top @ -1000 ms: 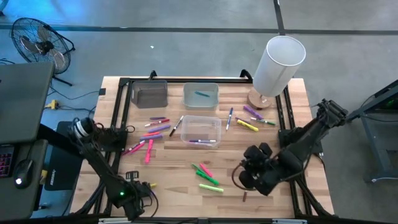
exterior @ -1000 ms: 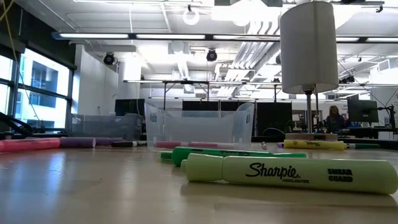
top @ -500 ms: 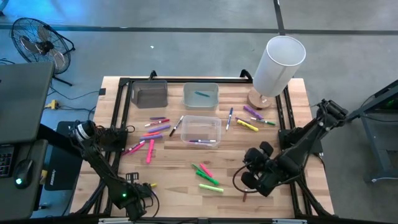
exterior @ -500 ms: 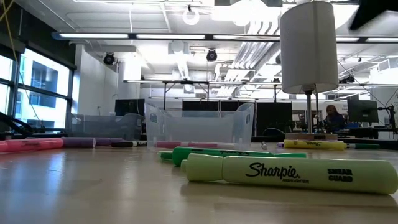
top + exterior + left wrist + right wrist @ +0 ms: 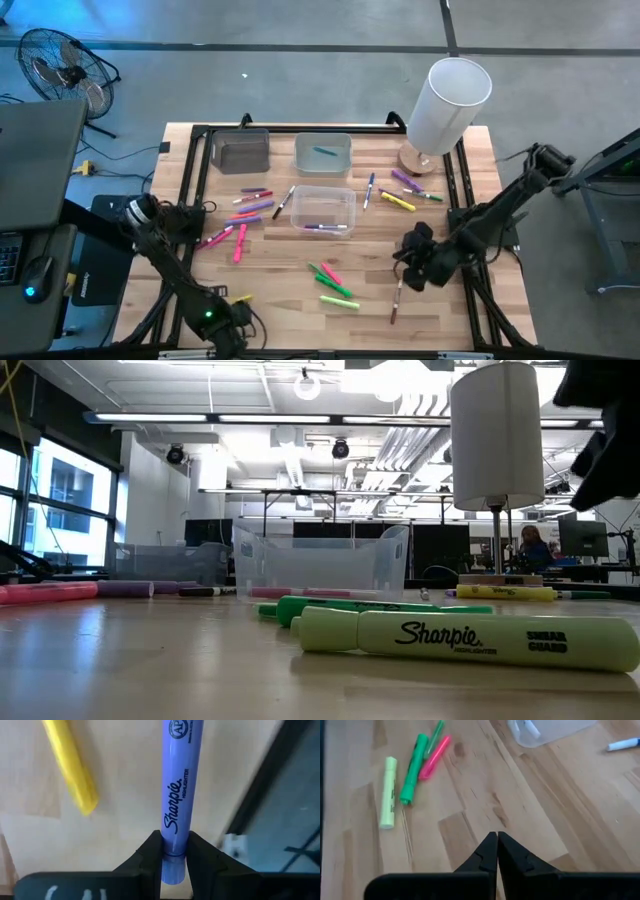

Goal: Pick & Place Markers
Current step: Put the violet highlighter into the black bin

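At the counter's near-left corner, the left pincer [image 5: 174, 851] is clamped on a purple marker [image 5: 178, 795].
Pick looks done; next it must lift and carry to a bin [image 5: 323, 152]. Right pincer [image 5: 496, 851] hovers closed, empty, above bare wood near the green markers [image 5: 413, 768].

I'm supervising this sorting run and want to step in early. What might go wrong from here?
1. The left pincer grips the purple highlighter only at its very end, so the long free barrel may swing or slip out while carried.
2. The right pincer is shut and empty. Lowered like that toward the dark marker lying nearby, it would probably push it away rather than grasp it.
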You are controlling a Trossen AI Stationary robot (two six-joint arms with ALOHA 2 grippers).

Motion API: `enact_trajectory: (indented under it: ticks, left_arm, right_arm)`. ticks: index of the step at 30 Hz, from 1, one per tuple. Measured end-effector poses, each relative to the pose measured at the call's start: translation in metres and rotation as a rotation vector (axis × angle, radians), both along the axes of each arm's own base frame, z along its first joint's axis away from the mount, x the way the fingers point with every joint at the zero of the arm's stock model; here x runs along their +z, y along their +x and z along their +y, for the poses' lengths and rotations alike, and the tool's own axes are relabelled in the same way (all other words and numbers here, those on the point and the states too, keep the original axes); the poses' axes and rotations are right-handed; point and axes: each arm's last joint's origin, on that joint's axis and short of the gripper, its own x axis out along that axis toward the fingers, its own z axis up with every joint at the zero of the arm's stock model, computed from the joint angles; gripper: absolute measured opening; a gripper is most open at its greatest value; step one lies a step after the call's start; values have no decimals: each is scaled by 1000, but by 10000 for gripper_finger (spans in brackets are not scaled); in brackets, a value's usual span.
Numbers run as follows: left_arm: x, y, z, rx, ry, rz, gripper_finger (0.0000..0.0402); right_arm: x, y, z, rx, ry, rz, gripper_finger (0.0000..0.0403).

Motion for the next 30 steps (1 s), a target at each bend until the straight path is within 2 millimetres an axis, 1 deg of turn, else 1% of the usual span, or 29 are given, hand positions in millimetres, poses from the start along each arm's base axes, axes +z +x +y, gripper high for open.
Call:
enact_trajectory:
  ticks: [3,6,9,11,16,19,25,30]
  left_arm:
    - [19,19,4,26,-17,-25,61]
    - [42,38,12,51,-3,-84,61]
    - [65,58,26,80,45,-165,61]
    - [78,72,40,102,93,-217,61]
    - [103,107,90,91,172,-271,62]
    - [111,123,120,34,205,-285,62]
    - [113,141,186,-67,336,-250,62]
    - [113,151,241,-145,362,-230,62]
  right_arm:
    - [-9,-14,-16,71,-1,-65,1]
    - [-16,-24,-31,119,-22,-136,1]
    - [-22,-31,-43,116,1,-194,1]
    - [-26,-33,-49,120,18,-229,1]
    - [-30,-34,-59,145,54,-316,1]
    - [-32,-32,-61,159,66,-338,1]
    - [-31,-30,-64,121,87,-350,1]
    - [-31,-30,-64,124,65,-352,1]
